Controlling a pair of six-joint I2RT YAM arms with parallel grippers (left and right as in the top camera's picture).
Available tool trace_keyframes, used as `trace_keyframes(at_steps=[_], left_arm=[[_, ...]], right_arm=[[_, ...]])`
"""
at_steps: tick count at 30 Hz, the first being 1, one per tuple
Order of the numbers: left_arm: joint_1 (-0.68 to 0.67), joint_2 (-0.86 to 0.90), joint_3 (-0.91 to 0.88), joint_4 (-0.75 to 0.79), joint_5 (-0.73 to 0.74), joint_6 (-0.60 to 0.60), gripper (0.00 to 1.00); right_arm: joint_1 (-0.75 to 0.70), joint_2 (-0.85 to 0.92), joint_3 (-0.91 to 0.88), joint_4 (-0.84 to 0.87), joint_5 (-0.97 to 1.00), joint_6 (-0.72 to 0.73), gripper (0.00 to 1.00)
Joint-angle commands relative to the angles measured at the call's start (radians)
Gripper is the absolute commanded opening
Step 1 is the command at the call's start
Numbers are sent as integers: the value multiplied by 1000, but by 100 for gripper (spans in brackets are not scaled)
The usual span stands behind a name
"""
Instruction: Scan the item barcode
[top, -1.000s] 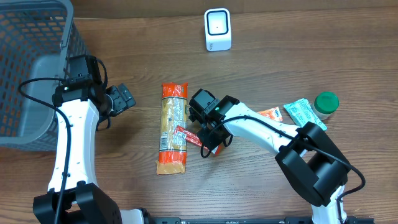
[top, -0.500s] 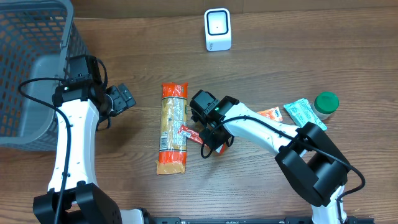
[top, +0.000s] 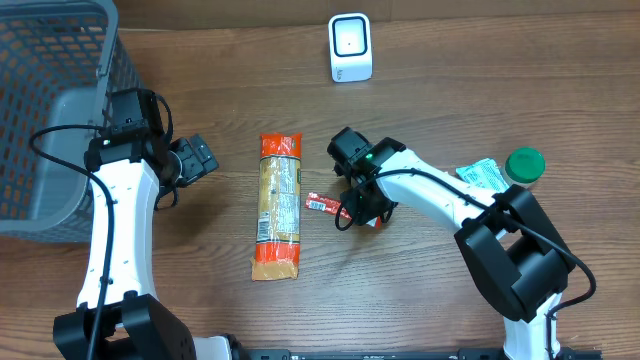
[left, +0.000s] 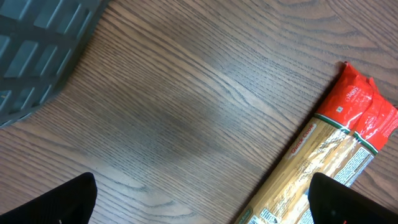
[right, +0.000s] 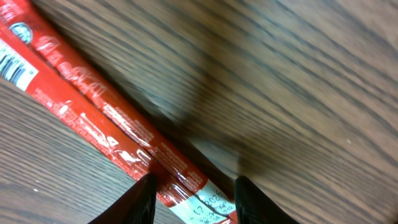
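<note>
A thin red stick packet (top: 321, 205) hangs just above the table, and my right gripper (top: 362, 212) is shut on its near end. In the right wrist view the red stick packet (right: 99, 118) runs from the upper left down between the fingertips (right: 144, 198) of the right gripper (right: 194, 202). A small barcode (right: 13, 67) shows at its far end and a white date panel sits at the held end. The white scanner (top: 350, 47) stands at the back of the table. My left gripper (top: 196, 158) is open over bare wood beside the spaghetti pack (top: 278, 205).
A grey mesh basket (top: 40, 110) fills the back left corner. A green-capped bottle (top: 524, 164) and a green sachet (top: 482, 177) lie at the right. The left wrist view shows the spaghetti pack (left: 336, 146) and the basket's edge (left: 37, 56).
My right gripper has swung right and slightly back, carrying the red stick packet off the spaghetti pack's edge. The left arm has stayed still.
</note>
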Motion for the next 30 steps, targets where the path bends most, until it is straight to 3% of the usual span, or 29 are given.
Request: trace_keyframes(at_steps=[1, 5, 9, 13, 16, 19, 20, 22, 23, 26, 30], left_arm=[[0, -1, 1, 0, -6, -6, 100], [0, -1, 1, 0, -6, -6, 100], [0, -1, 1, 0, -6, -6, 100], [0, -1, 1, 0, -6, -6, 100], [0, -1, 1, 0, -6, -6, 100], [0, -1, 1, 0, -6, -6, 100], [0, -1, 1, 0, -6, -6, 100], [0, -1, 1, 0, -6, -6, 100], [0, -1, 1, 0, -6, -6, 100], [0, -1, 1, 0, -6, -6, 100], [0, -1, 1, 0, -6, -6, 100]], right_arm=[[4, -36, -8, -18, -1, 24, 43], [4, -36, -8, -45, -1, 72, 41], [4, -36, -8, -65, -1, 145, 31], [4, -36, -8, -72, -1, 201, 27], [4, -36, -8, -69, -2, 261, 29], [4, -36, -8, -51, -10, 267, 42], [4, -36, -8, -41, -9, 261, 41], [4, -37, -5, -32, -20, 206, 18], [4, -38, -2, -37, -19, 191, 14], [-1, -63, 2, -51, -19, 190, 17], [-3, -133, 2, -63, -20, 154, 33]])
